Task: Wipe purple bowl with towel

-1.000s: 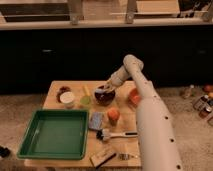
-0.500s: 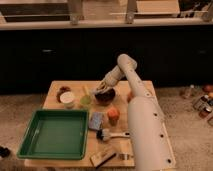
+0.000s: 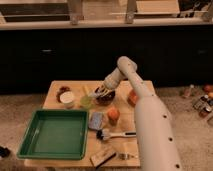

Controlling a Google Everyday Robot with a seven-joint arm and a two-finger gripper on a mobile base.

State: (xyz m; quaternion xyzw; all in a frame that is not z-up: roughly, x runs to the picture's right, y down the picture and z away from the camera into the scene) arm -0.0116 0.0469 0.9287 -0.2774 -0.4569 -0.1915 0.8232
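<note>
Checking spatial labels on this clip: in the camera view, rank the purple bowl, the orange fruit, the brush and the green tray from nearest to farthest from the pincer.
The pincer is over the bowl, at the table's far side.
1. Purple bowl, right under it.
2. Orange fruit, nearer the camera.
3. Brush, farther forward.
4. Green tray, front left; its near corner rivals the brush, so 3 and 4 are close.

end effector (image 3: 101, 91) blurred over purple bowl (image 3: 107, 97)
</note>
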